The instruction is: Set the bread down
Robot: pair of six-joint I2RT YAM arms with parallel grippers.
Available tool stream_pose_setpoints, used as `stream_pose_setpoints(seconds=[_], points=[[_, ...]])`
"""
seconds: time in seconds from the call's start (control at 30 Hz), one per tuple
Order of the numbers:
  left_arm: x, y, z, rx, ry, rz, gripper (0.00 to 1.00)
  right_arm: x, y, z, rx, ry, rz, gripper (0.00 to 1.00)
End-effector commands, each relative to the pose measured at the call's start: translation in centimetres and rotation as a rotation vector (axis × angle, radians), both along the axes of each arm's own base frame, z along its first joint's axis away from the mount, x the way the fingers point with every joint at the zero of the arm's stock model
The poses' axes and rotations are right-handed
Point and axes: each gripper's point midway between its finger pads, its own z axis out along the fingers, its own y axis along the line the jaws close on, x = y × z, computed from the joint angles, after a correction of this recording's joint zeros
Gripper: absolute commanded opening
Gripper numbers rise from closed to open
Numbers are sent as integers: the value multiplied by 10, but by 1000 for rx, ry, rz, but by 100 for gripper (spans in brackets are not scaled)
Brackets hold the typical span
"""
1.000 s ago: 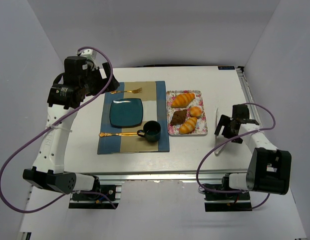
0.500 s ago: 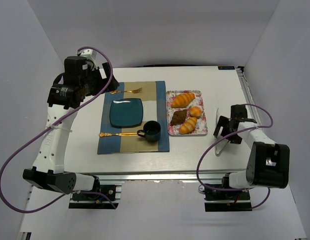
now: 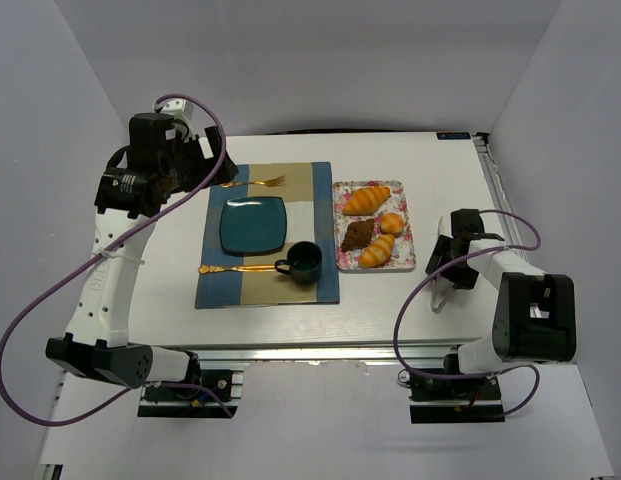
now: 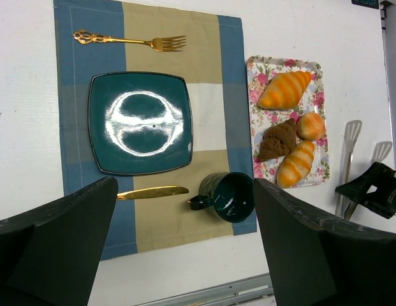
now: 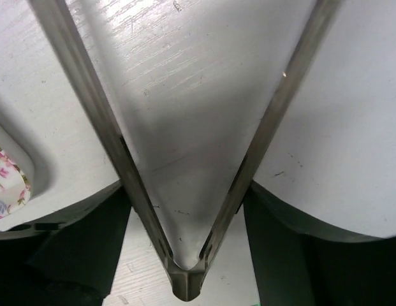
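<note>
Nearest, at about 4 o'clock on the table (image 3: 170, 290), our right gripper (image 3: 453, 262) sits low over the tongs (image 4: 350, 150), which lie flat just beside the tray's 3 o'clock edge; in the right wrist view the tongs' two arms spread in a V away from the hinge; the jaws stand fairly wide yet have closed in from both sides, each finger (image 5: 76, 255) touching the outer edge of one arm near the hinge end; the tongs rest on the table. Further in, the dark cup (image 3: 304, 262) stands on the placemat (image 3: 320, 190) at 5 o'clock from the square teal plate (image 3: 253, 224), with the gold knife (image 3: 230, 268) at the plate's 6 o'clock; the bread is all on the floral tray (image 3: 406, 258), at 3 o'clock from the placemat: a striped roll (image 3: 378, 250) nearest, a brown piece (image 3: 357, 234) and a small round bun (image 3: 391, 222) mid-tray, a large striped roll (image 3: 366, 199) at the 12 o'clock end. Beyond, the gold fork (image 3: 255, 183) lies at the plate's 12 o'clock; our left gripper (image 4: 185, 191) hangs high above the table around 10 o'clock, its jaws wide apart with nothing between them.
</note>
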Motion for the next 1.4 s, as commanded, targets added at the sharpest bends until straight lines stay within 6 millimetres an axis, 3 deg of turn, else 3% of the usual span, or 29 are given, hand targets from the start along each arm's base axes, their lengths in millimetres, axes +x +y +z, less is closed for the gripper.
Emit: stream_pose_setpoints(seconds=[0.0, 0.1, 0.2, 0.37, 0.47, 0.5, 0.73, 0.83, 1.03, 1.37], points=[[-7, 3, 8, 11, -28, -2, 98, 10, -1, 8, -7, -29, -48, 71], [-9, 3, 8, 11, -30, -2, 98, 13, -2, 13, -7, -43, -61, 63], [-9, 4, 10, 14, -34, 2, 98, 22, -5, 39, -19, -94, -80, 53], [-7, 4, 16, 9, -53, 4, 98, 40, -8, 134, -47, -247, -36, 52], [-4, 4, 22, 4, -67, 9, 98, 33, 10, 161, 34, -274, 13, 52], [-3, 3, 23, 2, -70, 10, 98, 32, 28, 174, 91, -298, 56, 52], [5, -1, 37, -25, -105, 7, 98, 20, 94, 188, 254, -304, 221, 51], [7, -2, 41, -29, -112, 6, 98, 28, 106, 189, 265, -307, 249, 51], [8, -2, 40, -28, -111, 4, 98, 47, 117, 183, 260, -292, 280, 53], [5, 2, 39, -5, -108, 11, 98, 44, 127, 148, 244, -207, 322, 55]])
